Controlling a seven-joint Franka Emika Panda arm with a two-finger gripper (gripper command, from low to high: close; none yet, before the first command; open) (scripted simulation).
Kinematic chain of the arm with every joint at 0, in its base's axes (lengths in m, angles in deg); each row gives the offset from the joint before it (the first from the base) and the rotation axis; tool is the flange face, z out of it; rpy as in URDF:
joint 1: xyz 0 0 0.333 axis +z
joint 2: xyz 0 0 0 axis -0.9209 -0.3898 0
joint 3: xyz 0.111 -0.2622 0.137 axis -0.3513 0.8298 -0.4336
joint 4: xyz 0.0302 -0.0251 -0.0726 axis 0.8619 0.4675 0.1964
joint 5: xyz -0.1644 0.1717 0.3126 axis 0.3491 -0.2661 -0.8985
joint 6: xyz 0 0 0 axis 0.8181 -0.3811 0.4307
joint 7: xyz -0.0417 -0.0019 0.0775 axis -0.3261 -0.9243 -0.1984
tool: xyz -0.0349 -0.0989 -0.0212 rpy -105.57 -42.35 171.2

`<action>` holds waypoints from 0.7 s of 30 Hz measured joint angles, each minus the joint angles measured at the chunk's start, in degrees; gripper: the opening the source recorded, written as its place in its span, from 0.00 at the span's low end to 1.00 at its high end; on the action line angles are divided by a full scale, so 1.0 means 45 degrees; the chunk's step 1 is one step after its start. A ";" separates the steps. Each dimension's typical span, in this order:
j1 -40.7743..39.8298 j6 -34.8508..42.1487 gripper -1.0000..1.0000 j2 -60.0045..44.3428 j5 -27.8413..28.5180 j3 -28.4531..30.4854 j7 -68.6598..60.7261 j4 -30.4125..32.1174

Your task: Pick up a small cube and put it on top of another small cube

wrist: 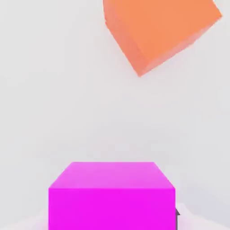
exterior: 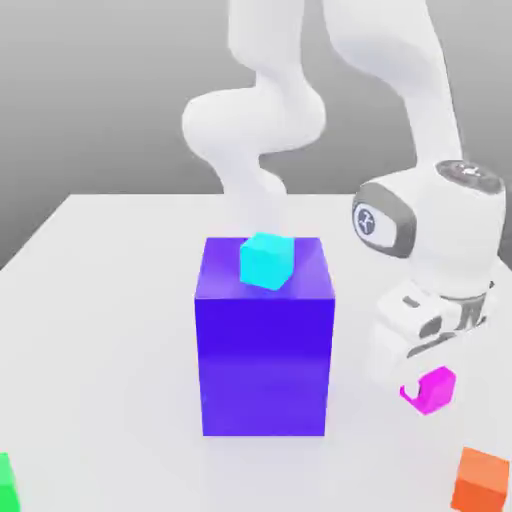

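Observation:
The small magenta cube sits low over the white table at the exterior view's right, directly beneath my hand. My gripper reaches down over it from above, and the jaws stand against its sides. In the hand view the magenta cube lies close up, with a dark fingertip pressed to its side. Whether it rests on the table or hangs just above it I cannot tell. The other small cube, bright green, is cut by the frame edge at the exterior view's lower left, far from the gripper.
A tall blue-purple block stands mid-table with a cyan cube on top. An orange cube lies close to the magenta one, toward the exterior view's lower right. The white table stretches between the block and the green cube.

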 joint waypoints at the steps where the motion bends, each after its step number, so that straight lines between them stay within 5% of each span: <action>1: -0.0459 0.0250 0.00 -0.0126 -0.0141 0.0265 -0.0457 -0.0314; 16: -0.6896 0.2969 0.00 -0.1614 -0.1858 0.3474 -0.6738 -0.4359; 20: -0.8688 0.2394 0.00 -0.3371 -0.2760 0.3633 -0.8485 -0.5633; 21: -0.8854 0.2199 1.00 -0.3706 -0.2930 0.3609 -0.8686 -0.5764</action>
